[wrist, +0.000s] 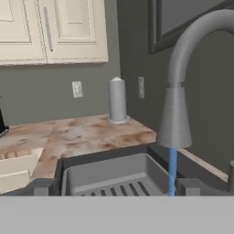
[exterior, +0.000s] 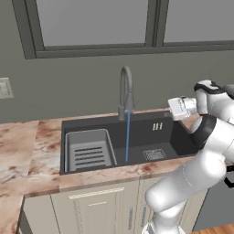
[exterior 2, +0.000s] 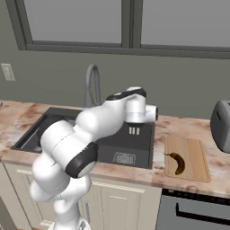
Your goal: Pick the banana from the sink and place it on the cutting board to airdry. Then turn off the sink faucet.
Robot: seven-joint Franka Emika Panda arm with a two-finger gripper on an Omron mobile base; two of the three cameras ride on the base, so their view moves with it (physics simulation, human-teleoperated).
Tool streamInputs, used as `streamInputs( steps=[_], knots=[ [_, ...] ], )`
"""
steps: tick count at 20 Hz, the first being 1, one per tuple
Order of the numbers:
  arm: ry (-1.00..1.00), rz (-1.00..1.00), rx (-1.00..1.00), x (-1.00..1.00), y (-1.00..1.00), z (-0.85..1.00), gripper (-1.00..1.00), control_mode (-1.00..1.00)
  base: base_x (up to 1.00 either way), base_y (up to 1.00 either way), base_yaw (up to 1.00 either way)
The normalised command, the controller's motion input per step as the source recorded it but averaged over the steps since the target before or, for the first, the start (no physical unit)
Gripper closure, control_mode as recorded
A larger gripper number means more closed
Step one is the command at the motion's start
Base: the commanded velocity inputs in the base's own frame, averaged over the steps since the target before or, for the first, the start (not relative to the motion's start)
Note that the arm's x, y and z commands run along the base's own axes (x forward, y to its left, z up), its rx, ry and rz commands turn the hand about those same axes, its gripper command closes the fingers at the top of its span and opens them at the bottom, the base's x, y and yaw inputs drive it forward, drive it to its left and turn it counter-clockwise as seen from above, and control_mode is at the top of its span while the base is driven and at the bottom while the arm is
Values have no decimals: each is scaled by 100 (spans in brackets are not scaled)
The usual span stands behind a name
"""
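Marbled pinkish countertop (exterior 2: pixel 188 128) runs under grey-framed windows (exterior: pixel 96 23), dark sink (exterior: pixel 167 123) set into it. Faucet (exterior: pixel 125 91) on, blue water stream (exterior: pixel 128 137) dropping into the basin left of the drain grate (exterior: pixel 154 154). Ribbed tray insert (exterior: pixel 89 151) sits at the left end of the basin. Banana (exterior 2: pixel 177 162) lies on the cutting board (exterior 2: pixel 197 157), right of the sink, toward the board's near-left part. Toaster (exterior 2: pixel 221 126) at far right. Gripper (wrist: pixel 114 188) held level above the sink's right end, pointing left at the spout; jaws spread wide, nothing between them. Paper towel roll (wrist: pixel 118 99) upright on the counter beyond the sink's left end.
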Motion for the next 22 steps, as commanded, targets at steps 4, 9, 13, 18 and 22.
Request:
streamInputs(
  steps=[4, 9, 13, 18, 22],
  knots=[
    [0, -1, 0, 29, 7, -11, -100, -100, 0, 0, 0],
    [0, 0, 0, 31, 0, -23, -100, -100, 0, 0, 0],
    [0, 0, 1, 34, 0, -29, -100, -100, 0, 0, 0],
    [0, 0, 3, 34, 0, -10, -100, -100, 0, 0, 0],
    [0, 0, 6, 39, 0, 0, -100, -100, 0, 0, 0]
  ],
)
